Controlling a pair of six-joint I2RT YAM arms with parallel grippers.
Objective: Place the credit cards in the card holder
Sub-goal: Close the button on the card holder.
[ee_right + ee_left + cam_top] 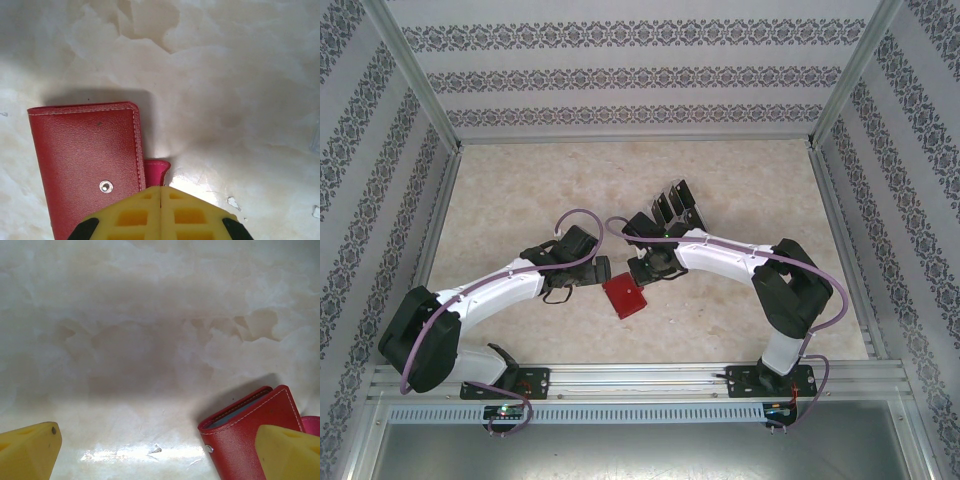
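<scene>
**Right gripper clenching at the wallet's tab, left gripper gaping over it**

The card holder (623, 297) is lying folded on the table (520, 190), close to the middle of its near edge, with a gripper on either side of it. The right gripper (161, 192) is pressing its yellow fingers flat together. Their tips are sitting just over the pink snap tab (156, 169), which is sticking out from the holder's side. I cannot tell whether the tab is pinched. The left gripper (157, 435) is standing fully released. One finger (287, 452) is hanging over a corner of the holder and the other is hanging over bare table. The credit cards (672, 200) are standing on edge in a row, farther toward the table's far edge and a little right of centre, apart from the holder.
</scene>
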